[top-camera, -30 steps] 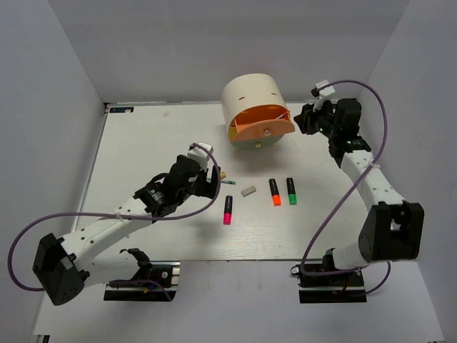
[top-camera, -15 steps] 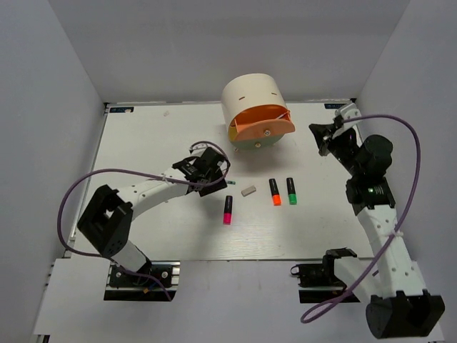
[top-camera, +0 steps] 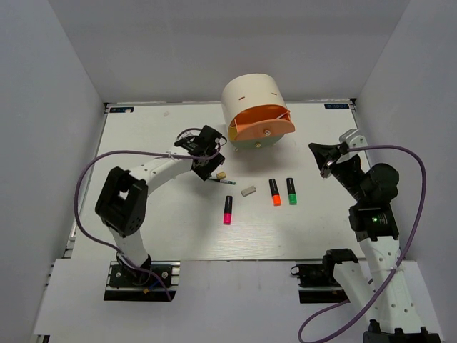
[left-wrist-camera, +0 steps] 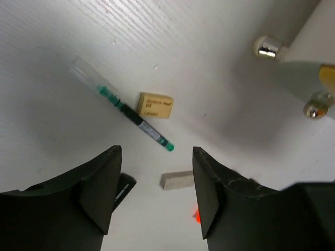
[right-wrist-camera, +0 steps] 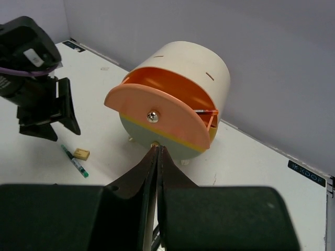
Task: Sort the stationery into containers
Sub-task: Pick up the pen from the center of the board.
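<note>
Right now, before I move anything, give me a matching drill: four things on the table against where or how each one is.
1 pink highlighter
2 green highlighter
3 tan eraser
4 top drawer

A pulled open
B beside the pen
C just right of the orange highlighter
D left of the grey eraser

Pairs: 1-D, 2-C, 3-B, 4-A

Left pincer (left-wrist-camera: 155,157) hangs with fingers spread; right pincer (right-wrist-camera: 157,152) pressed together, raised.
</note>
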{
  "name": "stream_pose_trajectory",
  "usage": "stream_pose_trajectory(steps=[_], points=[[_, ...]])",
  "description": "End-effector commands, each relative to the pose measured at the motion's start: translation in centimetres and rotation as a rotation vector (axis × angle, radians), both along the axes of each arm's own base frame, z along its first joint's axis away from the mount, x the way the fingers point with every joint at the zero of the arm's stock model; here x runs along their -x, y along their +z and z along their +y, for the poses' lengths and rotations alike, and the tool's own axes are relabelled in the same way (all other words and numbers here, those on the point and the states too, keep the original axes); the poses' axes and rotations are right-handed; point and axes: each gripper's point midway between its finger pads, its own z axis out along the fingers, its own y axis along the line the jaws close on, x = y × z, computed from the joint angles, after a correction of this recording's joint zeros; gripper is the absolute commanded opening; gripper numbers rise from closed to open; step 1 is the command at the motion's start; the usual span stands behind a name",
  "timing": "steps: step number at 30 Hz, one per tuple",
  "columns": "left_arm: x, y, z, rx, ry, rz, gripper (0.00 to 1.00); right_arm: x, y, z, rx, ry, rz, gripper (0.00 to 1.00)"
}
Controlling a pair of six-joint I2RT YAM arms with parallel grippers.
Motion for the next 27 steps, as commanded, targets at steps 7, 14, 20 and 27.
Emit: stream_pose_trajectory(steps=[7, 14, 20, 27], points=[[-0.9, -1.9, 0.5, -0.002, 0.128, 0.115, 0.60, 1.7, 1.2, -0.5, -0.028, -0.023, -0.059, 0.06], [-0.1, -2.5, 2.1, -0.051, 0.175, 0.127, 0.56, 1.7, 1.3, -0.7, -0.043, -0.034, -0.063, 0.06], [-0.4, -4.6, 3.0, -0.103, 0.208, 0.187, 0.56, 1.9, 1.4, -1.0, -0.052, -0.051, -0.069, 0.06], [-0.3, -5.8, 3.3, -0.111, 0.230, 0.223, 0.55, 2.0, 1.6, -1.1, -0.057, -0.060, -0.078, 0.06]])
